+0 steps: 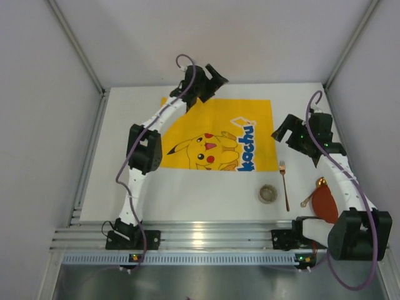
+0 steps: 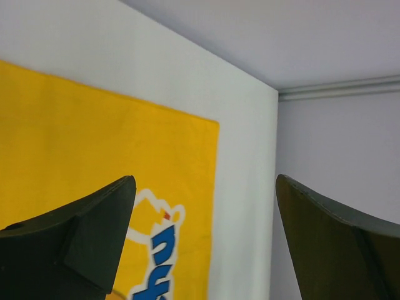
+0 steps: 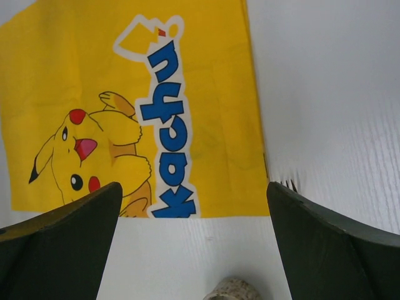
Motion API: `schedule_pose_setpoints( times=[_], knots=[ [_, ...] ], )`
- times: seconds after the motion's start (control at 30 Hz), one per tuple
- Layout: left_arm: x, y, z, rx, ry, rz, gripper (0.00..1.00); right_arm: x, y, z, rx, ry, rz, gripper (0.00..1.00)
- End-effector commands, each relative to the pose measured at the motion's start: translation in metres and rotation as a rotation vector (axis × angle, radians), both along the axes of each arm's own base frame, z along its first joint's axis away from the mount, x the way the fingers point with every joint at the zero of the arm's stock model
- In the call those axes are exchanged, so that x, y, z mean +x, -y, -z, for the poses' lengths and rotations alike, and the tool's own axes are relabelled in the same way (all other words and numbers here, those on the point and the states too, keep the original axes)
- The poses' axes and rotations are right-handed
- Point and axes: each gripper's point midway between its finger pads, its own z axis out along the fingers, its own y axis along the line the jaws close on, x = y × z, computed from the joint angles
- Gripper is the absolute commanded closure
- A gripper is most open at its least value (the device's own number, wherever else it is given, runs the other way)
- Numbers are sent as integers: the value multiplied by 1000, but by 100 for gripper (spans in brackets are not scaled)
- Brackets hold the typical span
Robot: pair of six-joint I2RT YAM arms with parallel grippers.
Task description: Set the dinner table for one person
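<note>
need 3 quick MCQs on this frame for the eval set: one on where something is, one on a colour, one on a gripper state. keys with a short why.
1. Where is the fork relative to the mat?
A) on it
B) on the bare dinner table, right of it
C) left of it

2. What is the mat's main colour?
A) green
B) yellow
C) red

3. How is the right gripper?
A) shut on the fork
B) shut, empty
C) open, empty

Key:
1 B, the top view shows it on white tabletop just off the mat's near right corner.
2 B, it is yellow in all three views.
3 C, its wrist view shows the fingers wide apart with nothing between.
</note>
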Motion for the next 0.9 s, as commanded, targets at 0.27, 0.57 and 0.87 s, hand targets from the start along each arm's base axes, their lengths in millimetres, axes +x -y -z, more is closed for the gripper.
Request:
schedule_pose_setpoints(
  times=[0.27,0.57,0.87],
  knots=[
    [-55,-200,-72,485,87,-227,2,19,-24,-25,-37,-63,-115,0],
    [-145,-237,-14,655,-52,-172,1,-25,11,35,-98,-277,51,0],
    [-202,-211,37,661,-194,76,3,-78,-5,52,-94,-426,-76,9]
  ],
)
